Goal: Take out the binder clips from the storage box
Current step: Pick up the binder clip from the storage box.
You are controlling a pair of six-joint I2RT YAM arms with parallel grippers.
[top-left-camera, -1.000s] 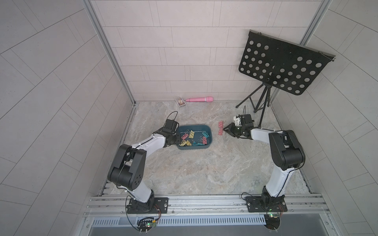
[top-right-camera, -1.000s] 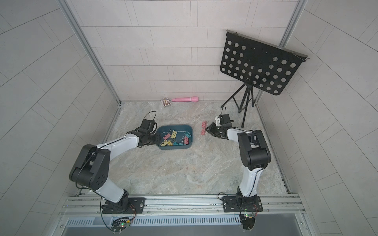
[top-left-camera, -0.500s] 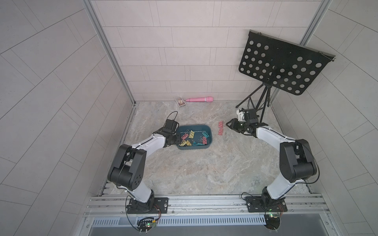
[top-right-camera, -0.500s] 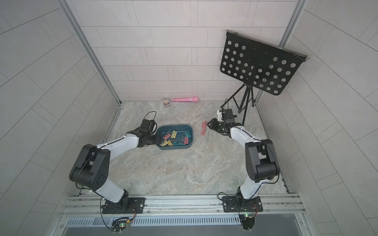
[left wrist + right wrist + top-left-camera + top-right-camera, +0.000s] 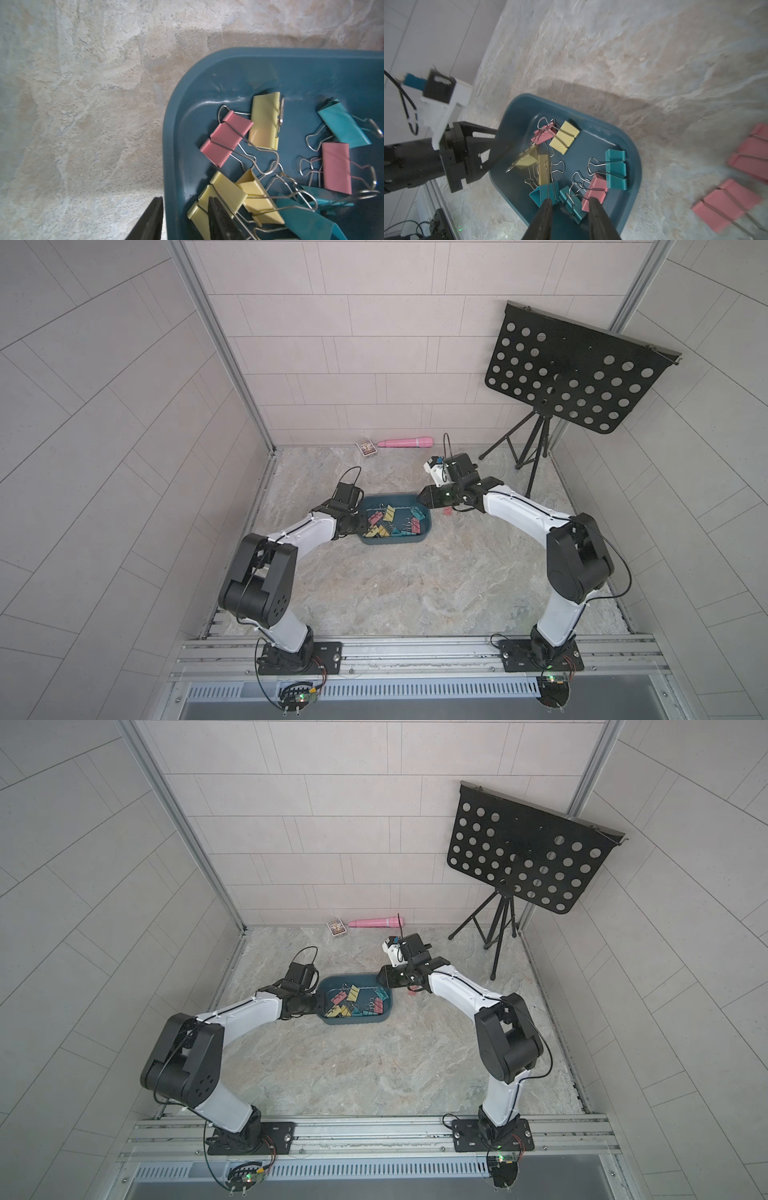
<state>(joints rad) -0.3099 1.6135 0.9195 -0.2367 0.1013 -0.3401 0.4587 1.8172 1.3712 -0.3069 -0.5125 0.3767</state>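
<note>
Both top views show the dark teal storage box point(image 5: 420, 537) mid-floor on the marbled surface point(image 5: 415, 593), with tiled walls around. Pink, yellow and teal binder clips point(image 5: 226, 141) lie jumbled inside; a few pink clips point(image 5: 726, 205) lie outside. Both arms reach low. The left gripper point(image 5: 185, 199) straddles the box's end wall, grip unclear; the right gripper point(image 5: 570, 200) hovers released over the opposite end

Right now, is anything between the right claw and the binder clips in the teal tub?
Nothing visible. The right claw hangs open over the lidless dark teal plastic tub, with teal and pink binder clips just beyond it.
</note>
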